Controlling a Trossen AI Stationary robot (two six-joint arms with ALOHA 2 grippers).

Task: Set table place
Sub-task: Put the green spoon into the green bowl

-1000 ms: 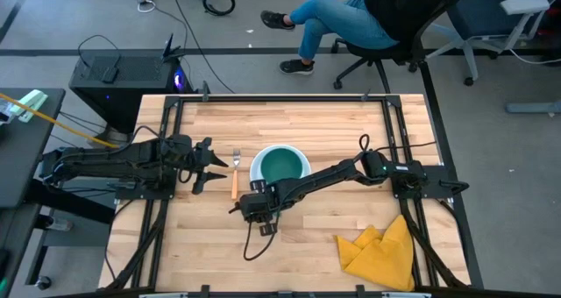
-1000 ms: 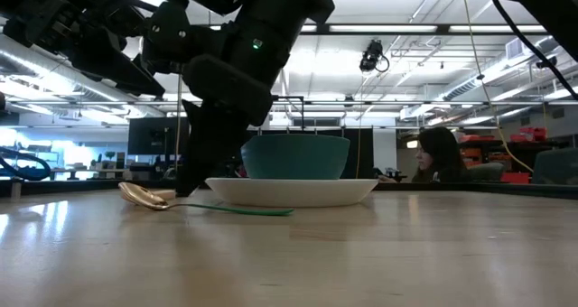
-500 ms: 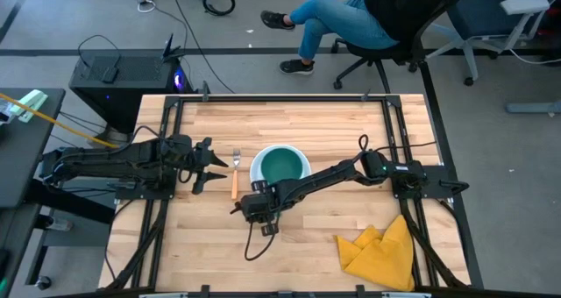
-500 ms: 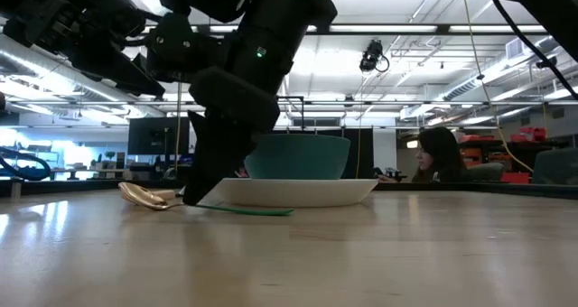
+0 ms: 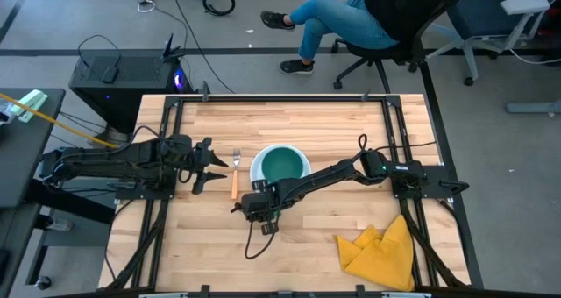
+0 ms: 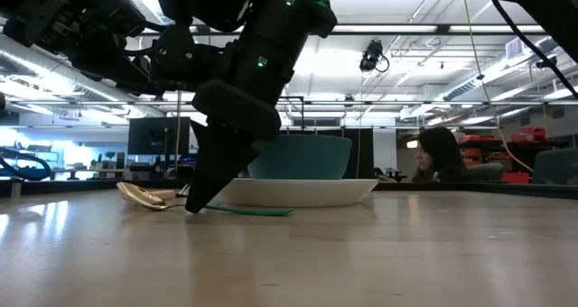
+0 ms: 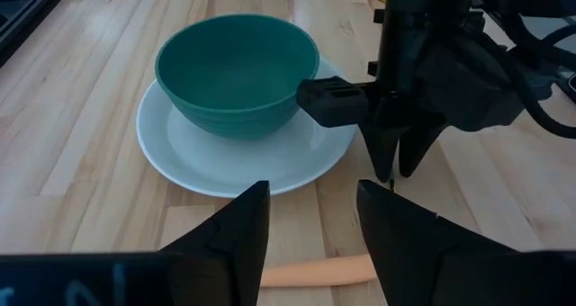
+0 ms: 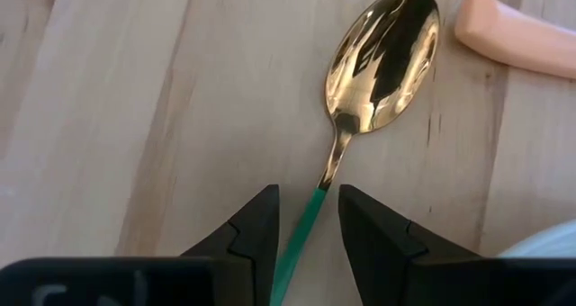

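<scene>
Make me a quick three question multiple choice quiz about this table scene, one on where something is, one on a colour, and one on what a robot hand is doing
1. Where does the bowl sit?
A. On the white plate
B. On the yellow cloth
C. On the bare table, apart from the plate

2. What colour is the spoon's handle?
A. Orange
B. Teal
C. Black

3. How does the right hand stand to the spoon?
A. It holds the spoon in the air
B. It is far off, over the cloth
C. Its open fingers straddle the handle while the spoon lies flat

Answers:
1. A: the teal bowl rests inside the white plate.
2. B: the spoon has a gold scoop and a teal handle; orange belongs to the fork.
3. C: the right hand has a finger on each side of the handle, with the spoon flat on the table. The left hand waits beside the fork.
</scene>
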